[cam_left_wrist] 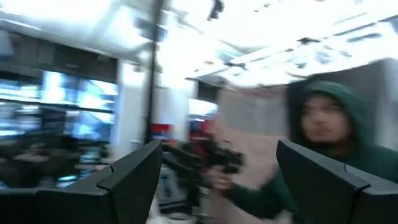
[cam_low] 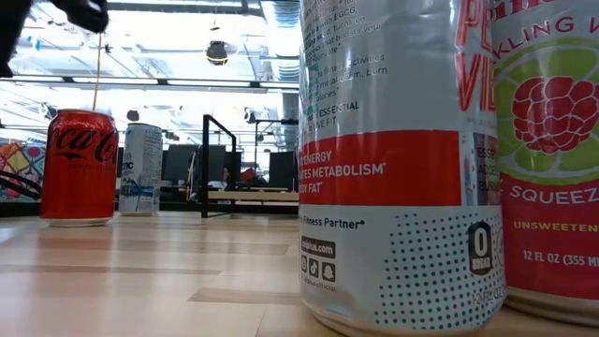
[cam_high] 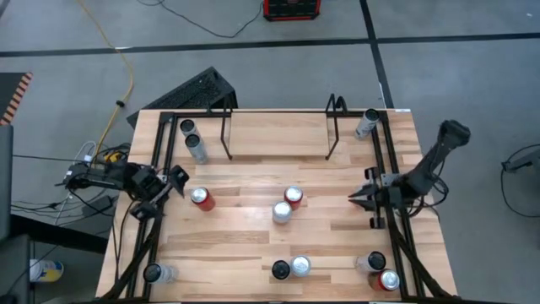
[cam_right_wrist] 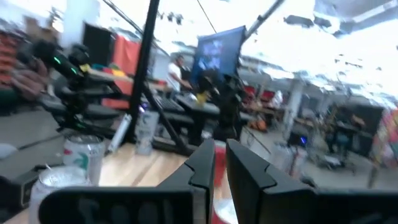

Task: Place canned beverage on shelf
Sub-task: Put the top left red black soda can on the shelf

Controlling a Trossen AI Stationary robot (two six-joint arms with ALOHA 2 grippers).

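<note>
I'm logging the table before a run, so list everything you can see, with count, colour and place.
cans: eleven seen from above, silver, red or dark-topped; two at the far left, one at the far right, three mid-table, five along the near edge
shelf: one, black wire, far middle of the table, nothing on it
rail frames: two, black, along the table's left and right sides
table: one, light wood
yellow cable: one, on the floor beyond the table
people: at least two, one in a green hood and one in a white shirt, in the room, seen by the wrist cameras
left gripper: one, dark, open, at the left edge by a red can
right gripper: one, dark, slightly open, at the right rail
</note>
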